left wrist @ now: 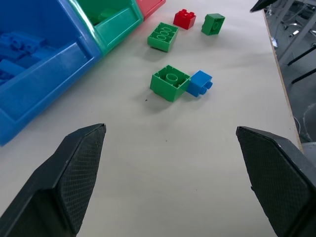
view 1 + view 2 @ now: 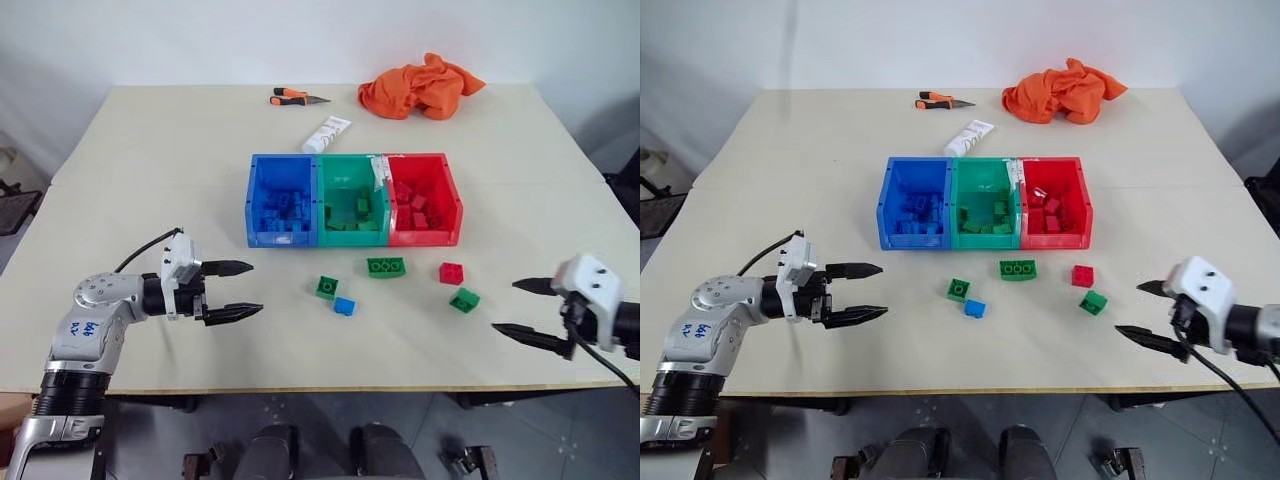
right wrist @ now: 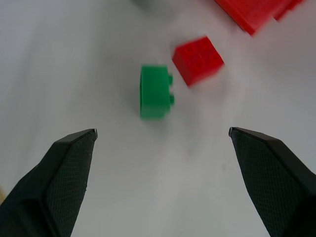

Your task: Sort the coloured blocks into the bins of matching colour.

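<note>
Both pincers (image 2: pixel 238 289) (image 2: pixel 530 309) gape wide, empty; five loose blocks (image 2: pixel 386 266) lie between them, before the bins (image 2: pixel 354 240)

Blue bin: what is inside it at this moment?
The blue bin holds a heap of blue blocks, all of matching colour, gathered towards its front. An exact count is not possible, since they overlap and the front wall covers the lowest ones.

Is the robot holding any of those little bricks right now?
No. The left gripper and the right gripper are both open and empty above the table.
</note>
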### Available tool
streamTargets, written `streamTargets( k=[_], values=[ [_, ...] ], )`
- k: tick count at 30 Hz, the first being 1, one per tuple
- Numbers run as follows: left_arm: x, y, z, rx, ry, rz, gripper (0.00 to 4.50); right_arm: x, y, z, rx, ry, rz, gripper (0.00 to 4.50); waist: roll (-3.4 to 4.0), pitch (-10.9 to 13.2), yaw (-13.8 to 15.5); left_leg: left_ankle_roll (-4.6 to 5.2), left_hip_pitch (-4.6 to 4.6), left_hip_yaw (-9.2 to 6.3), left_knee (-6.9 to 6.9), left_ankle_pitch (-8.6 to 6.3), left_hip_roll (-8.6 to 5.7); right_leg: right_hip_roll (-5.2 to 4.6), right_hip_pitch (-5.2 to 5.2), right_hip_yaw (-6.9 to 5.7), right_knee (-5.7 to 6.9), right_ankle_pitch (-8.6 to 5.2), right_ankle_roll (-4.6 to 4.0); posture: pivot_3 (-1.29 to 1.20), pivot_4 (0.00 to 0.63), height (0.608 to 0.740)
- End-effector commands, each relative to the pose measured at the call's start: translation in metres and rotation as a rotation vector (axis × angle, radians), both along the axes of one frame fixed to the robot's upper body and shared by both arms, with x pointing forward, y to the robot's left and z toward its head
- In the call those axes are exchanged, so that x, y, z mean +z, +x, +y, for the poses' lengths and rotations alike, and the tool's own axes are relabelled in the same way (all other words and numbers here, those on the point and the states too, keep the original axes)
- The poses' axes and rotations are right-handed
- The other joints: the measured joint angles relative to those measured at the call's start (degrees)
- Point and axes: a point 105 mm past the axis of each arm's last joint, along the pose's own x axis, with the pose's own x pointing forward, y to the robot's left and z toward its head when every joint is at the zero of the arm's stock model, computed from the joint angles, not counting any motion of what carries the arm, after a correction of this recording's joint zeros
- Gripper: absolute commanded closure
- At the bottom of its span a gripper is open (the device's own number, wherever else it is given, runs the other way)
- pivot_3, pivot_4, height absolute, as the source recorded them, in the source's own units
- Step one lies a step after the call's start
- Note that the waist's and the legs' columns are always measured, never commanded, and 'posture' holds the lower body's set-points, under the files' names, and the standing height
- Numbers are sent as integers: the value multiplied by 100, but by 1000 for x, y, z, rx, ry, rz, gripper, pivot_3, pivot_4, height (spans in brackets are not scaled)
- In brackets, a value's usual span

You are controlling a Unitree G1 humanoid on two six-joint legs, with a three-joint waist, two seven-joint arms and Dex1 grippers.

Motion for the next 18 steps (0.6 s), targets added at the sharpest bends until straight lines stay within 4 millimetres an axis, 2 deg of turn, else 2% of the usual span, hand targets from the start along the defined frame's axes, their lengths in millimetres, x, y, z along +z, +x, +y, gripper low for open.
streamTargets(
  k=[1, 5, 8, 11, 14, 18],
  values=[
    [8, -7, -2, -7, -9, -39, 6, -5, 15, 6, 1, 10, -1, 0, 0, 0, -1, 0, 0, 0, 1, 0, -1, -1, 0, 1, 1, 0, 0, 0, 150, 740],
    [7, -13, -2, 7, -13, -38, 6, -16, 29, 15, 18, 25, 12, 0, 0, 0, 12, -1, -3, -3, 1, 0, -1, -2, -3, -1, 1, 0, 0, 0, 150, 740],
    [6, -16, 0, 21, -14, -37, 6, -26, 30, 21, 36, 20, 41, 0, 1, 0, 6, -1, -3, -2, 1, 0, 0, -1, -4, -1, 1, 0, 0, 0, 150, 740],
    [5, -18, 2, 35, -13, -36, 0, -28, 29, 26, 55, 26, 39, 622, 1, 0, 5, -1, -3, -3, 0, 0, 0, -1, -5, -2, 2, 0, 0, 0, 150, 740],
    [3, -21, 1, 39, -15, -34, 0, -29, 29, 31, 59, 38, 25, 1531, 1, 0, 4, -1, -3, -3, 0, 0, 0, -1, -5, -2, 2, 0, 0, 0, 150, 740],
    [3, -22, 0, 38, -18, -30, 0, -24, 29, 31, 56, 37, -7, 2961, 1, 0, 5, -2, -3, -2, 0, -1, 0, -1, -5, -1, 3, 0, 0, 0, 150, 740]
  ],
)
